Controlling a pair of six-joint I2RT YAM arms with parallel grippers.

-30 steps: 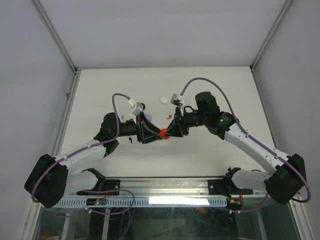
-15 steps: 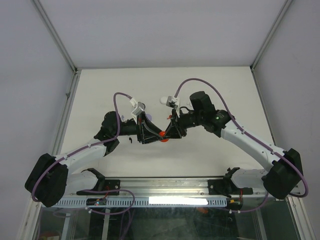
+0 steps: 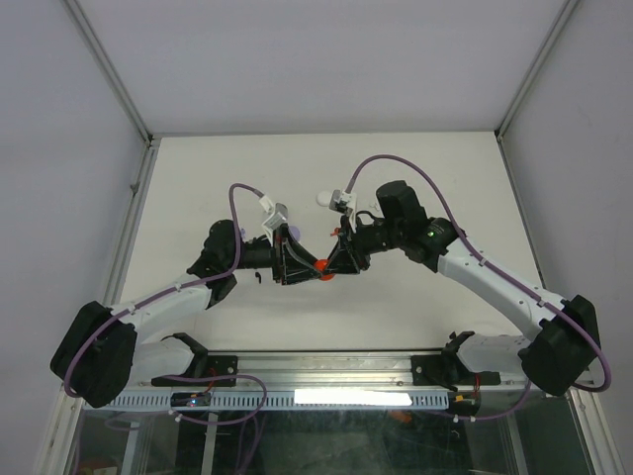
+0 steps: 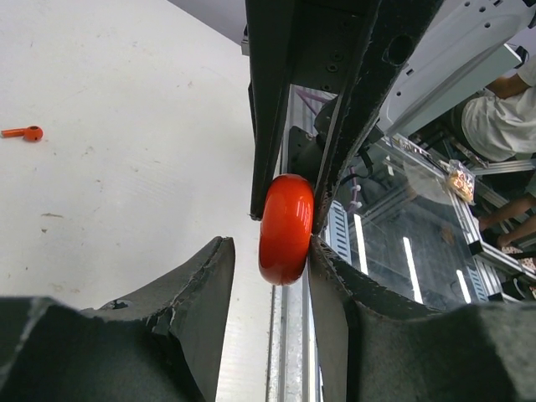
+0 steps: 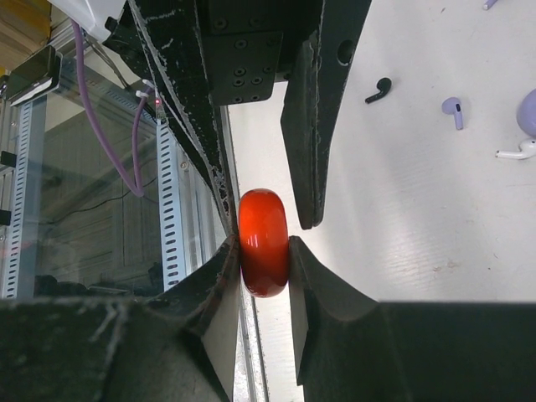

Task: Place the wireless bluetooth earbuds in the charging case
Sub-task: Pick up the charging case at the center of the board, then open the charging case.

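A round red charging case (image 3: pixel 320 265) hangs above the table between both grippers. My right gripper (image 5: pixel 264 247) is shut on the case (image 5: pixel 265 243), both pads pressed on its flat faces. My left gripper (image 4: pixel 270 251) is open around the same case (image 4: pixel 286 228); its right finger (image 4: pixel 335 276) touches the case and its left finger (image 4: pixel 209 276) stands clear with a gap. A red earbud (image 4: pixel 23 132) lies on the table. A black earbud (image 5: pixel 378 90), a purple earbud (image 5: pixel 453 110) and a white earbud (image 5: pixel 515 152) lie apart on the table.
A white round case (image 3: pixel 322 197) lies on the table behind the right wrist. Part of a purple case (image 5: pixel 529 113) shows at the right wrist view's edge. The metal rail (image 3: pixel 316 366) and a glass panel run along the table's near edge.
The right arm has moved a little to the left, with the red case still between both grippers. In the last half second almost nothing has moved.
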